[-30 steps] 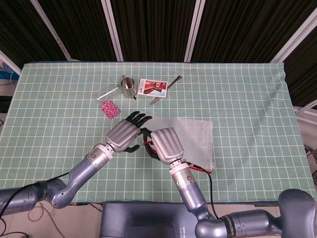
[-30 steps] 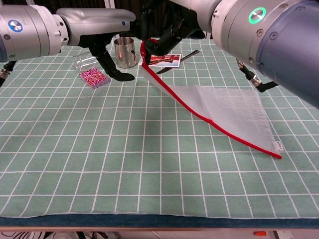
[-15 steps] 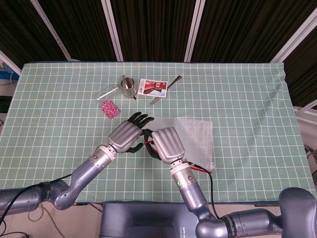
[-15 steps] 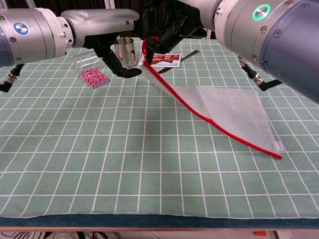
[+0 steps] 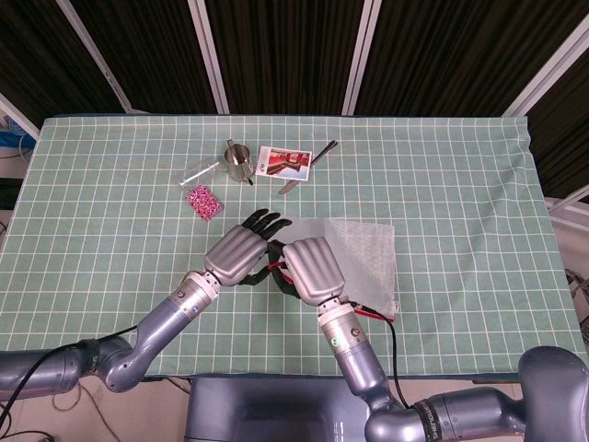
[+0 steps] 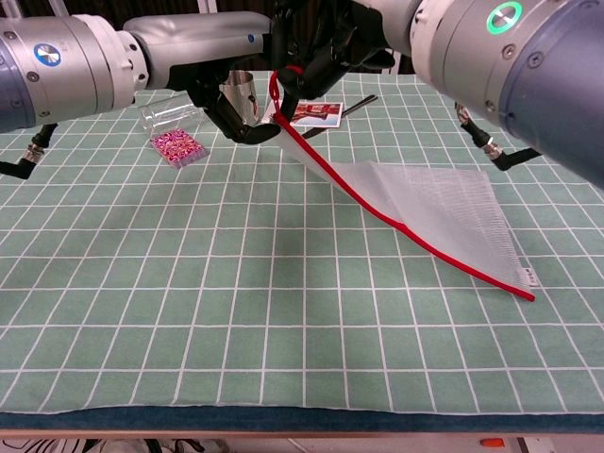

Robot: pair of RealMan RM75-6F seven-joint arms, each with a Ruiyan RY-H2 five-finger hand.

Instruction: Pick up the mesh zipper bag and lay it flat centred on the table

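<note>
The mesh zipper bag (image 5: 363, 250) is white mesh with a red edge and lies right of the table's middle. In the chest view the mesh zipper bag (image 6: 429, 203) slopes up to the left, its right end on the cloth. My right hand (image 5: 311, 270) grips the raised left corner by the red trim; the chest view shows this right hand (image 6: 321, 47) at the top. My left hand (image 5: 241, 253) sits just left of it with fingers spread. In the chest view the left hand (image 6: 226, 99) has its fingertips (image 6: 247, 130) right beside the raised corner, holding nothing that I can see.
A metal cup (image 5: 239, 163), a printed card (image 5: 285, 162) and a knife lie at the back. A pink bead packet (image 5: 204, 203) and a clear tube (image 5: 196, 172) sit back left. Green checked cloth (image 5: 479, 203) covers the table.
My left hand has moved right, bringing its fingertips up to the raised corner of the bag. The right hand and the bag have stayed in place.
</note>
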